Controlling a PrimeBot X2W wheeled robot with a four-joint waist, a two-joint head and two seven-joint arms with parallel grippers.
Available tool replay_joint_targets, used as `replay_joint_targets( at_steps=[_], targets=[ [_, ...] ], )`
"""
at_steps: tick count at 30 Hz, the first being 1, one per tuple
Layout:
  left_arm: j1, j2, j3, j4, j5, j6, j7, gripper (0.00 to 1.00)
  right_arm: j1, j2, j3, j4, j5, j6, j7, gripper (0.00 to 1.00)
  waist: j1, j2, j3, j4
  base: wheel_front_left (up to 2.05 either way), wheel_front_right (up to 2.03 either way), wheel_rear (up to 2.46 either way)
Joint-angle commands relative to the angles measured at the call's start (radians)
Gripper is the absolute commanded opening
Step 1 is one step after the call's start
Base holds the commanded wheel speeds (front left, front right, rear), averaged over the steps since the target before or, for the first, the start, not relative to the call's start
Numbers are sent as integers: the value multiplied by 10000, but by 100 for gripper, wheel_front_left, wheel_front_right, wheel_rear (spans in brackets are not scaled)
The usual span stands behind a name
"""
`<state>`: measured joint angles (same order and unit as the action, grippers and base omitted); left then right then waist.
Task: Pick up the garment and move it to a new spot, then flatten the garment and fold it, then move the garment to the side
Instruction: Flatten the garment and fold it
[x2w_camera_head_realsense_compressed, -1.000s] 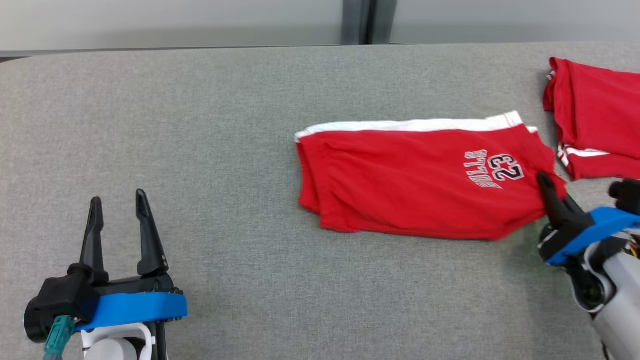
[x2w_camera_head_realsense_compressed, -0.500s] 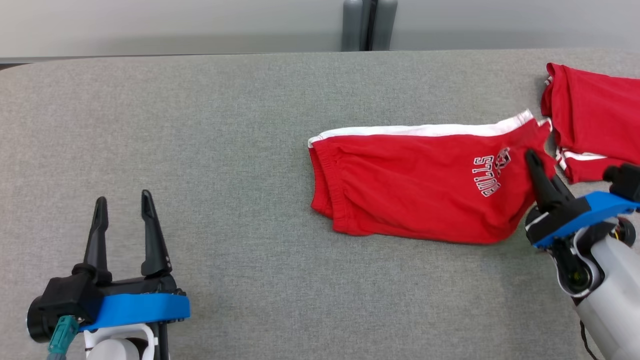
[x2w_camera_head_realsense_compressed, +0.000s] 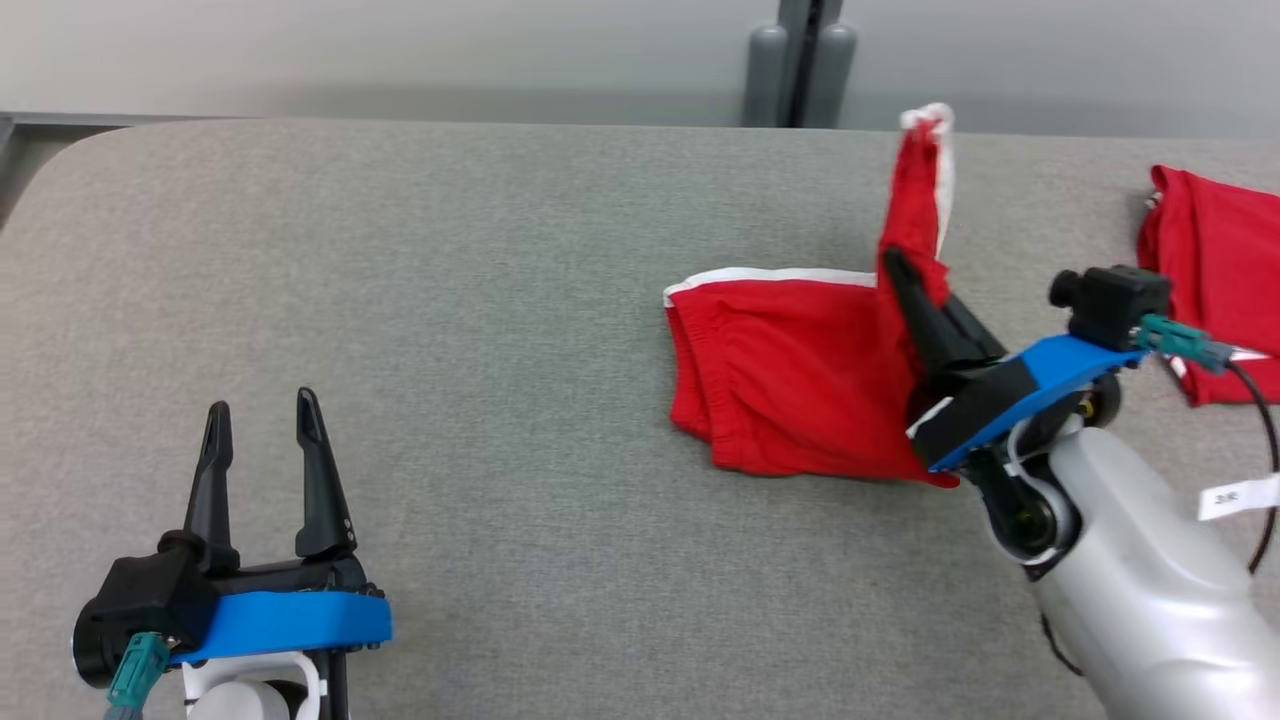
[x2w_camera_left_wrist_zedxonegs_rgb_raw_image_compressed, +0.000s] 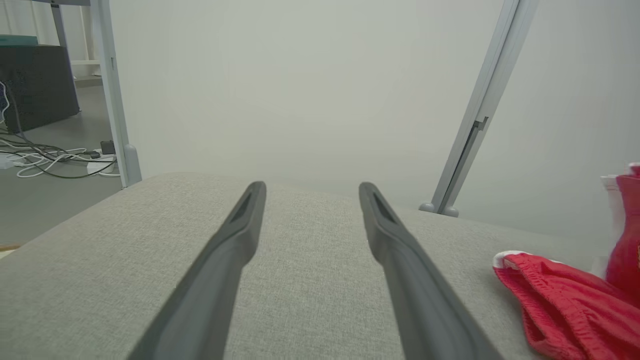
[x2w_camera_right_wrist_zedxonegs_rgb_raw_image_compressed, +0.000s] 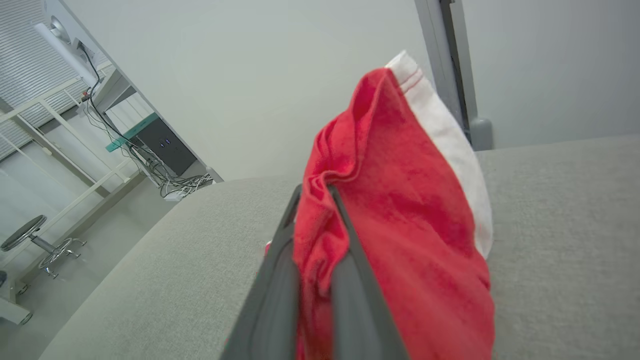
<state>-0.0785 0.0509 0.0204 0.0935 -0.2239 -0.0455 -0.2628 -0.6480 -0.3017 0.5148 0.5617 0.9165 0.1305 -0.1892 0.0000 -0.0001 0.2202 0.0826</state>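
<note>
Grey woven fabric is stretched over the counter (x2w_camera_head_realsense_compressed: 480, 300), which runs back to a pale wall. Nearest, the left gripper (x2w_camera_head_realsense_compressed: 262, 402) is held well above the bare fabric, its two dark fingers spread wide with nothing between them.

Farther out, the right gripper (x2w_camera_head_realsense_compressed: 905, 275) is clamped tight on one end of the red knit shorts with a white side stripe (x2w_camera_head_realsense_compressed: 790, 370). In the right wrist view the cloth is seen bunched between the two fingers and draped over one of them. That gripped end is raised into a peak above the counter, white stripe uppermost. The rest of the shorts lies flat on the counter, its long axis running away from the right gripper toward the left gripper's side. The waistband end is the far one and is well apart from the left gripper.

The right arm is judged much the nearer, so folding the gripped end over would seem to fall to it alone, with the resting end likely to stay in place.

Beyond the right gripper, on its outer side, a second red garment (x2w_camera_head_realsense_compressed: 1215, 260) lies apart. A grey upright post (x2w_camera_head_realsense_compressed: 800, 60) stands behind the counter.
</note>
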Motion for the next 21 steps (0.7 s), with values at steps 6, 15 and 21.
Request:
replay_joint_targets(
  at_steps=[6, 15, 21],
  targets=[
    [20, -10, -249, -4, -212, 83, -23, 100, 39, 826, 160, 181, -582, 5, 345, 0, 0, 1, 114, 525, 0, 0, 0],
    [-111, -9, -517, 74, -366, 204, -23, 100, 574, 1689, 641, 905, -1049, 5, 536, 7, 0, 1, 254, 848, 0, 0, 0],
    [-238, -9, -388, 198, -319, 139, -23, 100, 758, 1480, 1041, 609, -1298, 5, -78, 100, 0, 1, 273, 658, 0, 0, 0]
  ],
)
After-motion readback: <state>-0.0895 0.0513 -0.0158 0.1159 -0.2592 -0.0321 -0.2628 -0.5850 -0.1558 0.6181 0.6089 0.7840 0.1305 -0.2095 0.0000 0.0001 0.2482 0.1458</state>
